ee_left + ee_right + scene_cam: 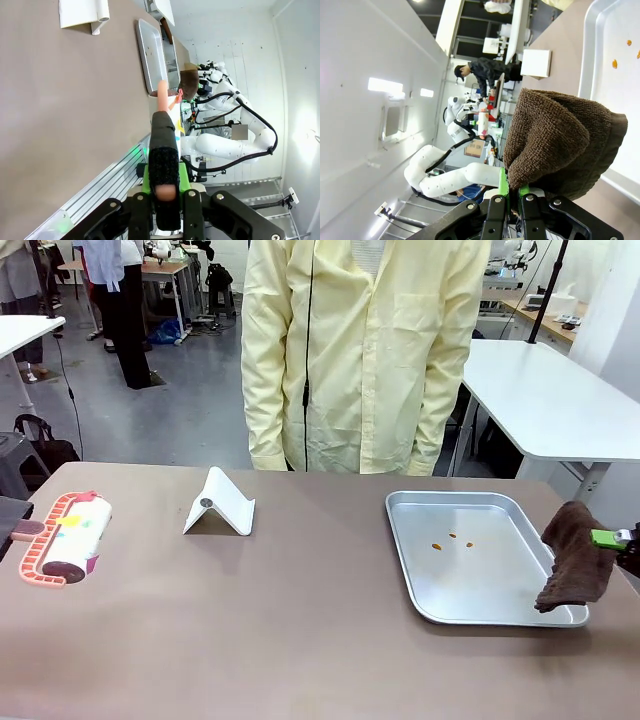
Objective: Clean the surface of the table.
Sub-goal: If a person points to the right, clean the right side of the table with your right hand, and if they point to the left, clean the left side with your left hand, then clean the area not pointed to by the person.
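Note:
The taupe-brown table [300,640] spreads across the front view. Held up over its far left is a lint roller [68,540] with a white roll in a pink frame. My left gripper [8,520] is shut on its pink handle [162,100], which runs out past the fingers [165,187] in the left wrist view. Over at the right edge, my right gripper [622,538] is shut on a brown towel cloth [573,560] that hangs over the corner of a steel tray [440,595]. The cloth [560,140] bunches above the right gripper [515,192].
A white folded stand [220,505] sits mid-left on the table. The tray holds a few orange crumbs [452,537]. A person in a pale yellow coat [365,350] stands at the far edge. White-topped tables [560,400] stand behind.

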You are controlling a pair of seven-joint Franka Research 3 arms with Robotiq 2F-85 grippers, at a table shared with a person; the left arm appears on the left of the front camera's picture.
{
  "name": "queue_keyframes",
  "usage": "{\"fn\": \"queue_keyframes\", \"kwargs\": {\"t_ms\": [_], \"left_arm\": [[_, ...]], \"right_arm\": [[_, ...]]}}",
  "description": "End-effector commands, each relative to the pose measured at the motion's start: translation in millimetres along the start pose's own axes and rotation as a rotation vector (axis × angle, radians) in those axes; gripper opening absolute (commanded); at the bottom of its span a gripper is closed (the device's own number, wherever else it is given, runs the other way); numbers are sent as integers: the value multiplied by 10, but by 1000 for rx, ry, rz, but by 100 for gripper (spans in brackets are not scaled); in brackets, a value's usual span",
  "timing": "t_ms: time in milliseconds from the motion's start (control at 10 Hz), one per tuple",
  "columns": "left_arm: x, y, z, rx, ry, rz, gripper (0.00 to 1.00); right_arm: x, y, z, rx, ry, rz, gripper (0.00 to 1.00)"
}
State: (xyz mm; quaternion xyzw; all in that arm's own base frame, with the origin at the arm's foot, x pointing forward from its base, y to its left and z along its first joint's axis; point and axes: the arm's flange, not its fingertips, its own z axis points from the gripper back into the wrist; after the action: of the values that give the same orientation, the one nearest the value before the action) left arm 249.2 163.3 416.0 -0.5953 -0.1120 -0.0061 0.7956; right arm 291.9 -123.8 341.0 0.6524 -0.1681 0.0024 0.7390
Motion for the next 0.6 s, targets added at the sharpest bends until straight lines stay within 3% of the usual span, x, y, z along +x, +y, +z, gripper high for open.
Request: {"fn": "queue_keyframes", "kwargs": {"t_ms": [0, 500], "left_arm": [[-1, -17, 9, -5, 1, -3, 22], [-1, -17, 9, -5, 1, -3, 22]], "right_arm": [[37, 32, -34, 10, -17, 0, 0], [37, 32, -34, 10, -17, 0, 0]]}}
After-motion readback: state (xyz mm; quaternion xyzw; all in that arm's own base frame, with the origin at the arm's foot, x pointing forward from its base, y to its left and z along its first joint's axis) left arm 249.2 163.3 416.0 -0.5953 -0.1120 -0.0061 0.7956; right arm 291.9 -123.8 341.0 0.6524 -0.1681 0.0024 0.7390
